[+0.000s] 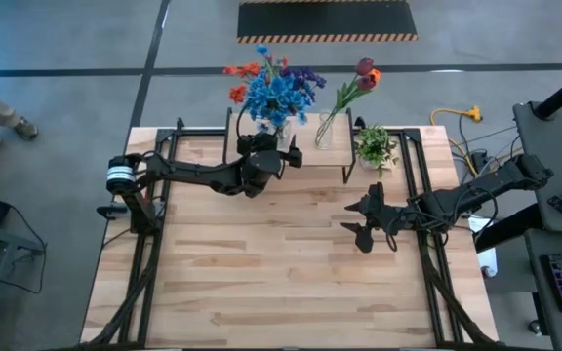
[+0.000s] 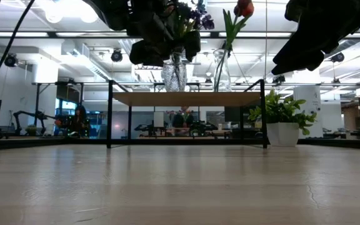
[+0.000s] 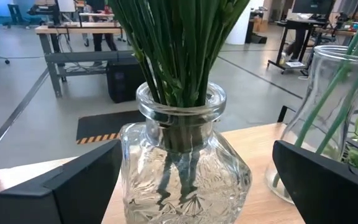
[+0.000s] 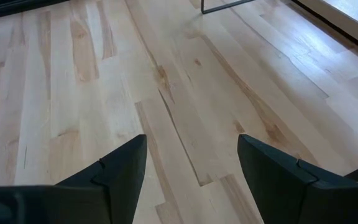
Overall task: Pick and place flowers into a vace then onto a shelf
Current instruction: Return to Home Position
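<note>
A cut-glass vase [image 3: 185, 174] with a bunch of green-stemmed flowers [image 1: 276, 93], blue, orange-red and purple, stands on the shelf's wooden top [image 2: 186, 98]. My left gripper [image 3: 197, 149] is open and level at the vase, one finger on either side of its body. Beside it on the shelf stands a slim clear vase [image 1: 323, 132] with red tulips [image 1: 364, 76]. My right gripper [image 1: 364, 219] hangs open over the bare table [image 4: 166, 81] at the right, nothing between its fingers. My left gripper has the cut-glass vase's body between its open fingers, coming at it level from the table's near side. One finger [image 3: 86, 180] lies right against the vase's wall [image 3: 129, 174] in the wrist view; I cannot tell whether it touches. The other stands clear.
A small potted green plant [image 1: 376, 146] in a white pot [image 2: 282, 134] stands on the table just right of the shelf. The shelf's black legs [image 2: 109, 112] rise from the table's far part. The table's middle and near part is bare wood.
</note>
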`<state>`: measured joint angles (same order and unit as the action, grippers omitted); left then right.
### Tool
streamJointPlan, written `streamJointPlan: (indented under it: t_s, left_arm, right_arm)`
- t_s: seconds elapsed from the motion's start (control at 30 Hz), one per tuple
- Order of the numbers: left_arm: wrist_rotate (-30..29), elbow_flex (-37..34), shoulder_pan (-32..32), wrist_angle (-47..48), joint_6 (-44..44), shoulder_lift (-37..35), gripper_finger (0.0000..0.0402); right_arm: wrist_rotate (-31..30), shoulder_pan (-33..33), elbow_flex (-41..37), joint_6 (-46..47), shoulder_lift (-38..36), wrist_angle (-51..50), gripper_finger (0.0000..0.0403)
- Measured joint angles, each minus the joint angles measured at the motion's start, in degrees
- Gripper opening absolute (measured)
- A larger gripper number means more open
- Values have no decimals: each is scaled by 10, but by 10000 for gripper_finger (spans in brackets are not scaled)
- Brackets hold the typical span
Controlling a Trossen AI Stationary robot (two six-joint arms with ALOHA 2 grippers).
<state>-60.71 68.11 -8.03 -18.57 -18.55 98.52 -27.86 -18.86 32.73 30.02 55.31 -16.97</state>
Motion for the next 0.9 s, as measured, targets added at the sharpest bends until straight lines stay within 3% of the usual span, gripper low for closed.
streamJointPlan:
  t_s: [0.9]
  left_arm:
    - [-26,-2,13,37,0,-3,398]
  right_arm:
    - [0,0,0,0,0,1,242]
